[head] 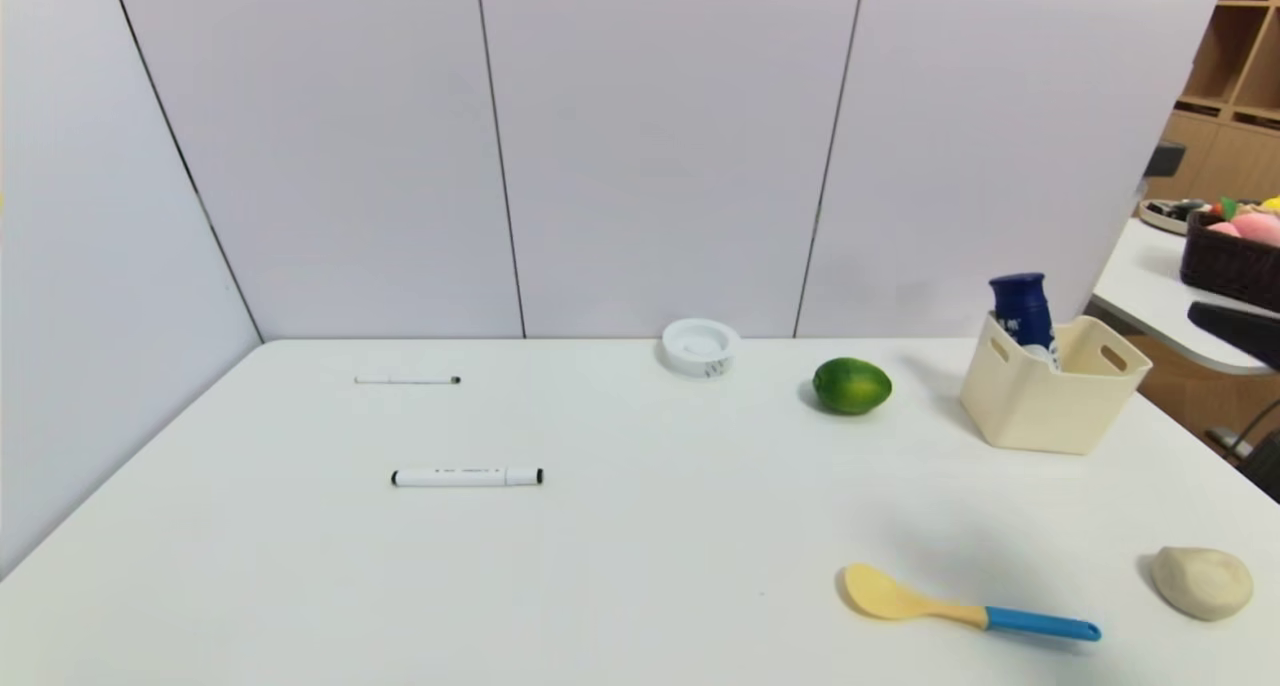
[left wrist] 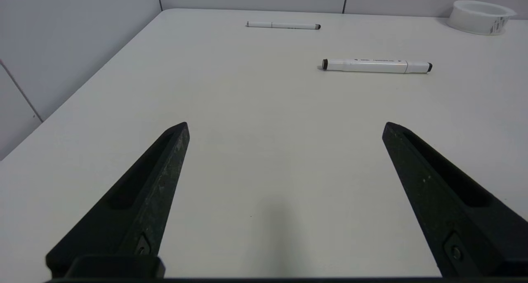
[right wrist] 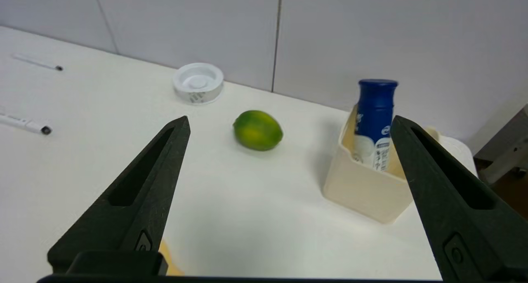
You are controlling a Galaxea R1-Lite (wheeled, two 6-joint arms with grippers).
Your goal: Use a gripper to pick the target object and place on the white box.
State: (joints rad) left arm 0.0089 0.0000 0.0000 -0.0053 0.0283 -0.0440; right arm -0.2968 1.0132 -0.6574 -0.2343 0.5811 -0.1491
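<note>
The target object (head: 1022,311), a slim bottle with a navy cap and upper label, stands leaning inside the white box (head: 1040,411) at the table's far right. In the right wrist view the bottle (right wrist: 374,118) rises out of the cream box (right wrist: 363,192). My right gripper (right wrist: 289,120) is open and holds nothing; it hangs above the table, some way short of the box. My left gripper (left wrist: 285,126) is open too, with nothing in it, low over bare table on the left side. Only the right gripper shows in the head view.
A green lime (head: 851,385) lies left of the box, and a small round white dish (head: 700,346) sits by the back wall. A marker (head: 467,477) and a thin pen (head: 407,379) lie at the left. A yellow spoon (head: 960,611) and a beige lump (head: 1201,582) are near the front right.
</note>
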